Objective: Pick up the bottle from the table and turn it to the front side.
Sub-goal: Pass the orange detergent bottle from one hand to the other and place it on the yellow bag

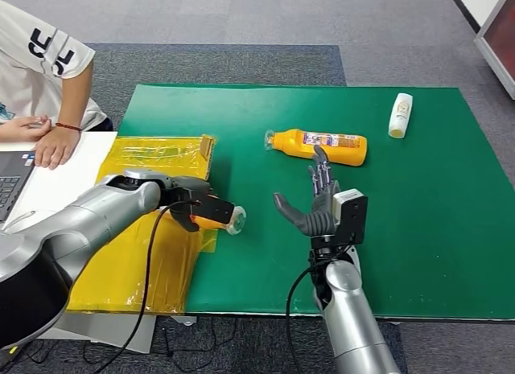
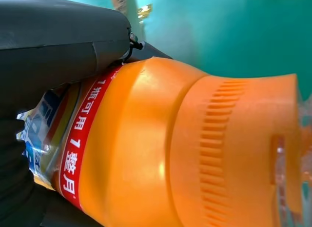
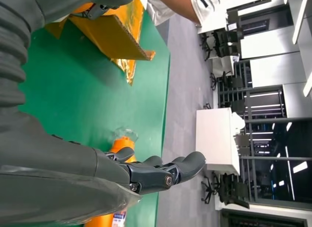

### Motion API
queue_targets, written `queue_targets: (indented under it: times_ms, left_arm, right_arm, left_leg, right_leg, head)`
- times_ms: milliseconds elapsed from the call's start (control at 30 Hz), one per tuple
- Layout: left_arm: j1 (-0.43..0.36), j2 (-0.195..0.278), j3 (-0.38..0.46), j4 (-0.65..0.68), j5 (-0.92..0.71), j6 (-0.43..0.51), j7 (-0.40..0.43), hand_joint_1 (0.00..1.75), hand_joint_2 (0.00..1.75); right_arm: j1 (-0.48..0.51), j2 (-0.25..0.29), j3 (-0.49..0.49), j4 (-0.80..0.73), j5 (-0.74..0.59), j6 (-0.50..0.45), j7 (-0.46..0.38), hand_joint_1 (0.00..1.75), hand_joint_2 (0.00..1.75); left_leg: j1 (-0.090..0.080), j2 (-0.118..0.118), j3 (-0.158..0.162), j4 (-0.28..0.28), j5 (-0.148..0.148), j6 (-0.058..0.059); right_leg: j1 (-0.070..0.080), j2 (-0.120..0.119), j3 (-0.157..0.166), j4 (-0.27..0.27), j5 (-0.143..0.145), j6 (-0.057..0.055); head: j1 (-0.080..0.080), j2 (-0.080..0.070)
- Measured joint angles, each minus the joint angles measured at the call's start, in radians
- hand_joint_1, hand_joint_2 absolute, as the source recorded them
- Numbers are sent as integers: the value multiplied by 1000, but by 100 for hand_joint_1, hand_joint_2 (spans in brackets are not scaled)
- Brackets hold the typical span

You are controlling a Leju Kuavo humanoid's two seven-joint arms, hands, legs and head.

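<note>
Seen on the green table (image 1: 425,229): 2 orange bottles and 1 white bottle (image 1: 400,115), far right. Left hand (image 1: 193,203) gripping 1 orange bottle (image 1: 220,212) sideways, above the edge of the yellow bag (image 1: 146,229), cap pointing right. Right hand (image 1: 315,203) empty, fingers spread wide, just near of the second orange bottle (image 1: 319,145) lying flat. Far left, a person's hands (image 1: 55,145) beside 1 laptop (image 1: 10,183).

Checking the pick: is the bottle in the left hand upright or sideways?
Sideways: the left hand grips the bottle with its cap pointing across the table.
</note>
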Motion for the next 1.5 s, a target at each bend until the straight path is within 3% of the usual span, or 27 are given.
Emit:
queue_targets:
  times_ms: [33, 67, 667, 833, 933, 1033, 1300, 1500]
  left_arm:
    - [1, -7, 2, 3, 3, 3, 0, 2, 175]
    - [4, -12, 5, 5, 6, 7, 0, 0, 175]
    - [55, -30, 69, 23, 18, 62, -25, 0, 175]
    - [87, -25, 109, 17, 21, 219, -123, 0, 175]
    - [143, -13, 186, -45, 7, 392, -258, 0, 175]
    - [261, 5, 312, -199, -115, 494, -304, 0, 175]
    - [511, 12, 604, -525, -397, 564, -281, 0, 175]
    - [654, -16, 764, -710, -430, 535, -293, 0, 175]
  right_arm:
    - [3, -1, -2, -7, 3, 0, 4, 0, 175]
    - [6, -2, -4, -12, 6, 0, 7, 0, 175]
    - [19, -7, -22, -18, 33, 5, 23, 0, 175]
    - [28, -10, -29, -16, 35, -8, 17, 0, 175]
    - [47, -17, -35, -21, 12, 22, -5, 0, 175]
    - [76, -30, -41, -38, -2, 52, -19, 0, 175]
    - [119, -46, -55, -95, 45, 49, -8, 0, 175]
    - [139, -48, -60, -123, 93, 33, 10, 0, 175]
  left_leg:
    - [0, 0, 0, 0, 0, 0]
    - [0, 0, 0, 0, 0, 0]
    - [0, 0, 0, 0, 0, 0]
    - [0, 0, 0, 0, 0, 0]
    - [0, 0, 0, 0, -1, 1]
    - [-1, 0, 0, 0, -2, 1]
    - [-1, 0, -1, 0, -3, 2]
    - [-1, 1, -2, 0, -4, 2]
  right_leg:
    - [0, 0, 0, 0, 0, 0]
    - [0, 0, 0, 0, 0, 0]
    - [0, 0, 0, 0, 0, 0]
    - [0, 0, 0, 0, 0, 0]
    - [0, 0, 0, 0, 0, 0]
    - [-1, 0, 0, 0, -2, 1]
    - [-1, 0, -1, -1, -3, 3]
    - [-1, 0, -1, -1, -3, 3]
  head:
    - [0, 0]
    - [0, 0]
    - [0, 0]
    - [0, 0]
    - [0, 0]
    - [0, 0]
    - [0, 0]
    - [0, 0]
